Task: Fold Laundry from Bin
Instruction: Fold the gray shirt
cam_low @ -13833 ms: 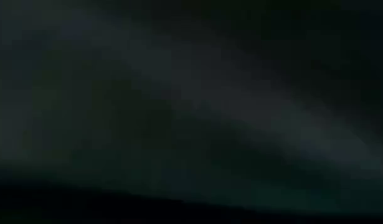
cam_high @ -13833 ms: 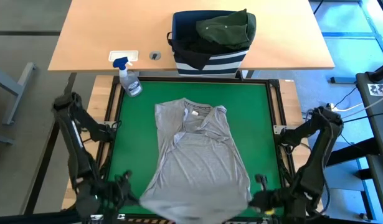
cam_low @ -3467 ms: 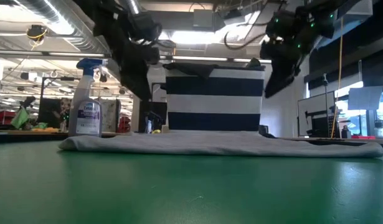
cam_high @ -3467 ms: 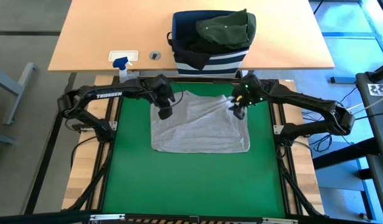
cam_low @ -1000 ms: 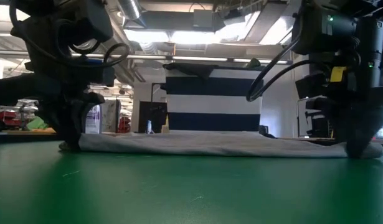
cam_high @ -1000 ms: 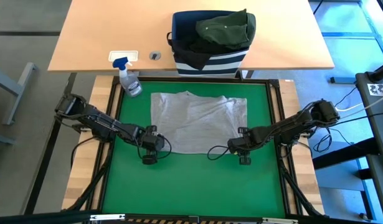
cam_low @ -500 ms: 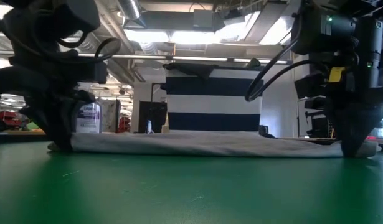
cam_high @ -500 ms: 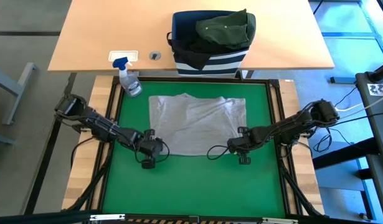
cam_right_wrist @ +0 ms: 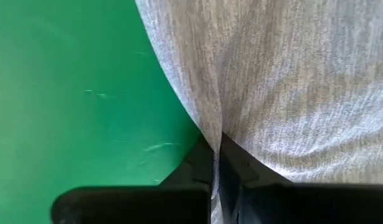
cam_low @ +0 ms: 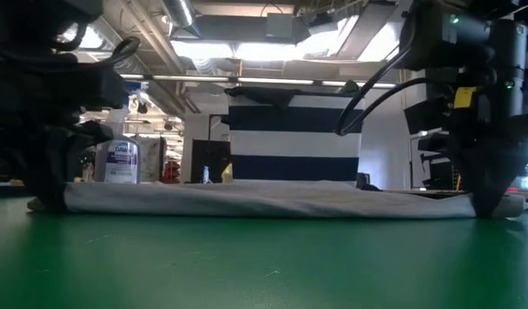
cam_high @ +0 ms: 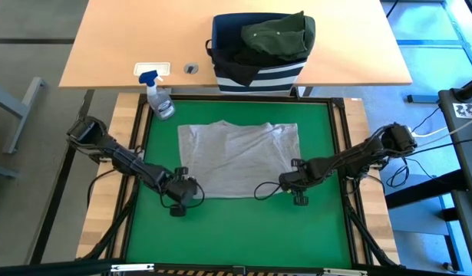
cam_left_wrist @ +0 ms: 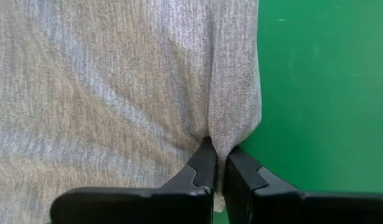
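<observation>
A light grey garment (cam_high: 237,157) of the laundry lies folded flat on the green mat (cam_high: 236,230). My left gripper (cam_high: 178,198) is shut on its near left corner, and my right gripper (cam_high: 293,185) is shut on its near right corner. Both stand low over the mat, the left gripper (cam_low: 49,202) and the right gripper (cam_low: 491,206) at the two ends of the cloth in the low view. The striped navy bin (cam_high: 259,57) stands on the wooden table behind the mat, with a dark olive garment (cam_high: 280,34) and a black one heaped in it. My left gripper pinches the garment's near left corner (cam_left_wrist: 233,134) between its two fingers, coming down from above at a slant. The cloth bunches into a ridge at the fingertips; the rest lies on the mat. How many layers it has, I cannot tell. My right gripper pinches the garment's near right corner (cam_right_wrist: 210,127) between its two fingers, pointing down from above. A fold of cloth runs up from the fingertips; the rest lies flat on the mat. How many layers it has, I cannot tell.
A clear spray bottle (cam_high: 160,100) with a blue nozzle stands at the mat's far left corner. A white plate (cam_high: 153,69) and a round hole (cam_high: 191,68) mark the wooden table. The mat is bare green in front of the garment.
My left gripper has gone toward the table's left and near edges with the garment's near left corner. The folded garment has slid a little toward the near left along the mat and stays flat. My right gripper has kept its place at the near right corner.
</observation>
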Controlling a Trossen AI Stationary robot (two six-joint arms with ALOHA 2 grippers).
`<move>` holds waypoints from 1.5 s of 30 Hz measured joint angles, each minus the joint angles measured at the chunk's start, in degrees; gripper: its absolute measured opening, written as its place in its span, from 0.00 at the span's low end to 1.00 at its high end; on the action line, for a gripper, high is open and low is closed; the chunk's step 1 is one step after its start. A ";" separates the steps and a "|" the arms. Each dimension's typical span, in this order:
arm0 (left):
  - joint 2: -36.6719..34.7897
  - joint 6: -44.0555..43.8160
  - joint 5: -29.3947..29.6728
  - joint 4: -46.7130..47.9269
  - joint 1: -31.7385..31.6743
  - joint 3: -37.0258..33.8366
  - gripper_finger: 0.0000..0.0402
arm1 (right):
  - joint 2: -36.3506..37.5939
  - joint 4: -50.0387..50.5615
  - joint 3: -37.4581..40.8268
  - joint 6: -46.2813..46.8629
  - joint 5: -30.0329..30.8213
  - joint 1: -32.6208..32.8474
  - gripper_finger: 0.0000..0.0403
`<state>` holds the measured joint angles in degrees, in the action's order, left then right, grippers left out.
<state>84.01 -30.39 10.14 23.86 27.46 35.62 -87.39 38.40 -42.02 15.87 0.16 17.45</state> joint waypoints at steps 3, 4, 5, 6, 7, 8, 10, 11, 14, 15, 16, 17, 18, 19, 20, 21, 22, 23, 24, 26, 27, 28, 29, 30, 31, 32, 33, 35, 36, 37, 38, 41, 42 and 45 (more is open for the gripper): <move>0.00 -1.67 -0.22 0.02 1.44 0.05 0.02 | 0.00 -0.38 -0.02 1.95 -0.24 1.71 0.01; 0.00 -2.25 -0.28 -0.02 1.93 0.07 0.02 | 0.01 -0.53 -0.02 2.24 -0.46 2.27 0.01; -0.01 -2.56 -0.39 -0.02 2.33 0.07 0.02 | 0.02 -0.74 -0.02 2.44 -0.49 2.82 0.01; -0.02 -2.90 -0.51 -0.02 2.75 0.09 0.02 | 0.02 -1.12 -0.02 2.63 -0.60 3.31 0.01; -0.02 -3.10 -0.62 -0.02 3.10 0.13 0.02 | 0.02 -1.75 -0.02 2.91 -0.85 3.79 0.01; -0.02 -3.42 -0.67 -0.07 3.41 0.13 0.02 | 0.02 -2.50 0.00 3.10 -1.25 4.19 0.01; -0.02 -3.90 -0.82 -0.11 3.79 0.15 0.02 | 0.02 -3.59 -0.01 3.32 -1.41 4.76 0.01; -0.01 -4.01 -0.80 -0.10 3.97 0.15 0.02 | 0.02 -4.00 0.00 3.33 -1.43 4.83 0.01; -0.02 -4.00 -0.70 -0.11 4.31 0.15 0.02 | 0.02 -4.83 0.00 3.39 -1.70 4.79 0.00; -0.02 -4.00 -0.73 -0.11 4.31 0.15 0.02 | 0.02 -4.81 0.00 3.39 -1.67 4.71 0.01; -0.02 -4.00 -0.69 -0.11 4.31 0.16 0.02 | 0.02 -4.79 0.00 3.39 -1.56 4.72 0.01; -0.02 -4.00 -0.46 -0.11 4.31 0.15 0.02 | 0.02 -4.78 0.00 3.38 -1.21 4.70 0.01; -0.02 -4.00 -0.11 -0.11 4.31 0.16 0.02 | 0.02 -4.78 0.00 3.38 -0.99 4.70 0.01; -0.02 -4.00 0.18 -0.11 4.33 0.16 0.02 | 0.02 -4.78 0.00 3.38 -0.71 4.70 0.01; -0.02 -4.00 0.44 -0.11 4.33 0.15 0.02 | 0.02 -4.78 0.00 3.38 -0.50 4.70 0.01; -0.02 -4.00 0.61 -0.11 4.33 0.15 0.02 | 0.02 -4.78 0.00 3.36 -0.30 4.72 0.01; 0.00 -4.00 0.72 -0.09 4.33 0.15 0.02 | 0.02 -4.75 0.00 3.38 -0.22 4.72 0.01; 0.00 -4.00 0.83 -0.11 4.33 0.15 0.02 | 0.02 -4.75 0.00 3.37 -0.22 4.72 0.01; -0.01 -4.00 0.92 -0.10 4.33 0.15 0.02 | 0.02 -4.75 0.00 3.38 -0.22 4.70 0.01; 0.00 -4.00 1.04 -0.09 4.31 0.15 0.02 | 0.03 -4.79 0.00 3.36 -0.15 4.72 0.01; 0.00 -4.00 1.00 -0.11 4.31 0.15 0.02 | 0.04 -4.83 0.00 3.36 -0.13 4.70 0.01; 0.00 -3.99 0.85 -0.16 4.31 0.15 0.02 | 0.04 -4.89 0.00 3.36 -0.13 4.70 0.01; 0.00 -3.98 0.65 -0.23 4.29 0.15 0.02 | 0.04 -5.11 0.00 3.36 -0.06 4.70 0.01; 0.00 -3.99 0.45 -0.26 4.26 0.15 0.02 | 0.04 -5.42 0.00 3.36 0.14 4.70 0.01; -0.04 -3.98 0.33 -0.26 4.26 0.15 0.02 | 0.04 -5.56 0.00 3.36 0.22 4.70 0.01; -0.27 -3.98 0.03 -0.22 4.26 0.15 0.02 | 0.04 -5.54 0.00 3.36 0.22 4.70 0.01; -0.45 -3.98 -0.62 -0.22 4.22 0.11 0.02 | 0.04 -5.56 0.00 3.36 0.22 4.70 0.01; -0.70 -3.87 -1.27 0.57 4.24 0.56 0.02 | 0.18 -5.57 0.00 3.36 0.22 4.70 0.01; -0.84 -3.60 -1.48 1.33 4.29 0.97 0.02 | 0.56 -5.63 0.01 3.36 0.27 4.70 0.01; -1.06 -3.49 -1.54 2.05 4.29 1.42 0.02 | 0.85 -5.86 0.03 3.36 0.30 4.69 0.01; -1.19 -3.06 -1.49 2.58 4.29 1.94 0.02 | 1.28 -6.10 0.07 3.36 0.36 4.66 0.01; -1.53 -0.75 -1.49 4.14 4.26 3.02 0.02 | 3.74 -6.15 0.12 3.20 0.75 4.66 0.01; -1.53 -0.57 -1.72 4.72 4.26 3.26 0.02 | 4.50 -6.08 0.11 3.20 0.82 4.66 0.01; -1.55 -0.52 -1.74 6.47 4.26 4.02 0.02 | 6.53 -5.76 0.11 3.18 1.49 4.66 0.01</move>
<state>82.46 -30.92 8.40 30.32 31.73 39.64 -80.86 32.65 -41.91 19.05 1.65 22.11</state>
